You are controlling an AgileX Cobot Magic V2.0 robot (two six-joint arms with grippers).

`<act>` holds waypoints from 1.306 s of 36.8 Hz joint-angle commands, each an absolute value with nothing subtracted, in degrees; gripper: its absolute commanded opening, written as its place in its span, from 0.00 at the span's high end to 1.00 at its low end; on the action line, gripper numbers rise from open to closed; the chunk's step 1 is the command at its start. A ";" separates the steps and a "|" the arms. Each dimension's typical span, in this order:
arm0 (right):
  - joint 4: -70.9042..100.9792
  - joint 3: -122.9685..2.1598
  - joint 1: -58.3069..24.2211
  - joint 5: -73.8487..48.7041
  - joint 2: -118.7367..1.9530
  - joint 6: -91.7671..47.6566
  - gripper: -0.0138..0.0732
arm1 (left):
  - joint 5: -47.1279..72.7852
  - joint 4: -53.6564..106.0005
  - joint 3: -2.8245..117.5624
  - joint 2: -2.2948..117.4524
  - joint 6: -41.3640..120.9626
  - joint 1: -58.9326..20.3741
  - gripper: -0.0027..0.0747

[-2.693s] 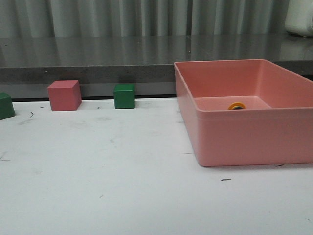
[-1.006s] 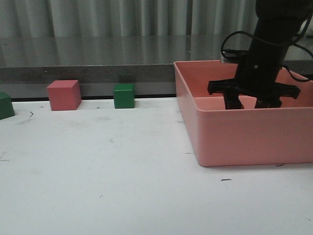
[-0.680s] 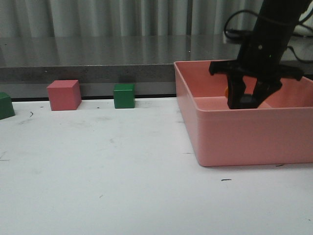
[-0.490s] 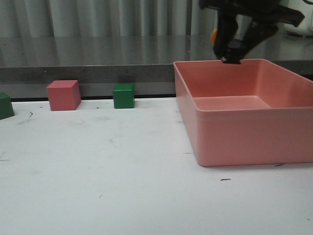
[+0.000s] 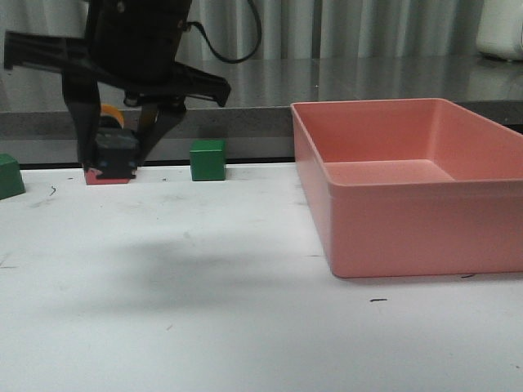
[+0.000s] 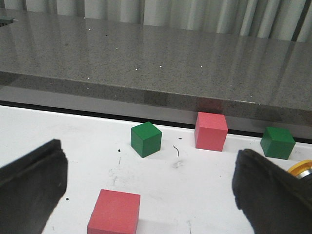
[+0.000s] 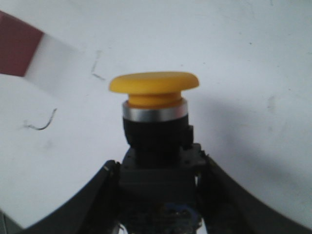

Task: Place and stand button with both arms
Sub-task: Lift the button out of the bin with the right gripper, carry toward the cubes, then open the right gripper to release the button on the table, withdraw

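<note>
The right gripper (image 5: 114, 167) is hanging at upper left of the front frame, its fingers (image 5: 82, 135) clamping the button (image 5: 113, 147) by its dark body. In the right wrist view the same gripper (image 7: 158, 195) is pinching the button (image 7: 155, 122), with the yellow cap (image 7: 154, 83) pointing away from the fingers (image 7: 92, 200) and the white bench (image 7: 243, 58) lying behind it.

The button is sitting in front of the pink cube (image 5: 105, 177), which is mostly hidden; whether it is touching the bench (image 5: 204, 278) I cannot tell.

The left gripper (image 6: 146, 190) is showing its fingers (image 6: 29, 180) spread wide with nothing between them.

Open room: the middle and lower part of the front frame is bare bench. The pink bin (image 5: 409, 196) is filling the right side, its near wall standing back from the lower frame edge. The cubes are lining the far bench edge under the grey ledge (image 5: 245, 90).

Counts, front view: one button, one bin, two green cubes, one at centre (image 5: 207, 159) and one cut by the left frame edge (image 5: 10, 175), and one pink cube.

Left wrist view: two green cubes (image 6: 146, 139) (image 6: 277, 142), two pink cubes (image 6: 211, 131) (image 6: 114, 212), and a bit of the yellow cap (image 6: 301, 168) at right edge.
</note>
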State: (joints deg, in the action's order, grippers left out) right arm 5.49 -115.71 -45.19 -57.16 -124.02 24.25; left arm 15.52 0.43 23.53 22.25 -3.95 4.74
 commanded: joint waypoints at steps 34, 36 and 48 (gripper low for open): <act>-3.11 -135.23 -43.58 -64.14 -134.14 39.40 0.16 | 11.05 0.38 25.72 22.97 -4.02 4.82 0.11; -3.11 -137.68 -43.58 -65.55 -133.45 37.84 0.21 | 11.05 0.38 25.72 22.97 -4.02 4.82 0.11; -5.18 -141.74 -43.58 -71.25 -131.60 37.79 0.91 | 11.05 0.38 25.72 22.97 -4.02 4.82 0.11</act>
